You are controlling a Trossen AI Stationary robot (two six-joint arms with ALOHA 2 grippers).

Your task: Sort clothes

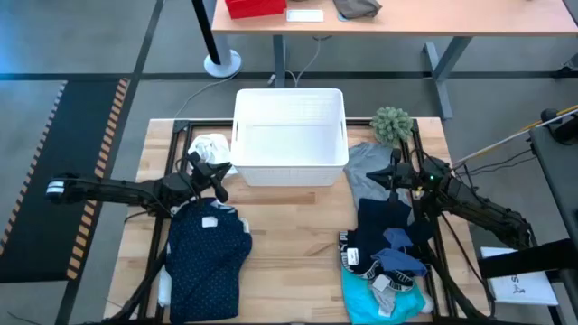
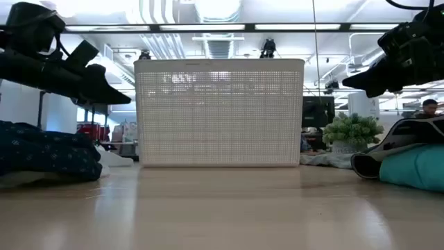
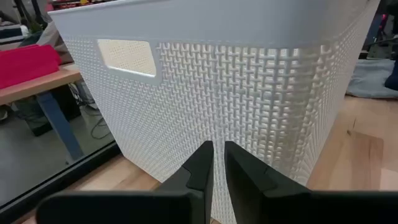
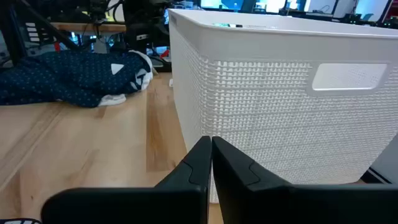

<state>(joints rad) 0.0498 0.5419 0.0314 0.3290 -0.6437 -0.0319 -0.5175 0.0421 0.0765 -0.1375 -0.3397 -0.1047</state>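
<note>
The white basket (image 1: 290, 135) sits at the back middle of the wooden table (image 1: 289, 244), and both arms hang in the air on either side of it, each nose pointed at a basket wall. The left gripper (image 1: 219, 171) is just off the basket's front left corner, above the table, its fingers (image 3: 200, 168) nearly together with only a thin slit between them and nothing in them. The right gripper (image 1: 395, 170) hovers by the basket's right side, over the grey tee (image 1: 368, 167), its fingers (image 4: 198, 162) pressed fully together and empty. The clothes lie in two heaps. On the left, the navy dotted shirt (image 1: 208, 257) is spread at the front of the table beneath the left arm, with a bit of white showing at its collar; a small white cloth (image 1: 209, 146) sits crumpled behind it, close to the basket's left wall. On the right, the grey tee lies flat just beside the basket, and in front of it dark navy pieces (image 1: 384, 226) are piled, some with white lettering on a band, a blue piece on top, and a turquoise piece (image 1: 379, 293) at the front edge. A small potted green plant stands at the back right corner, near the basket. From table height, the dotted shirt bulges at the left and the turquoise piece at the right.
</note>
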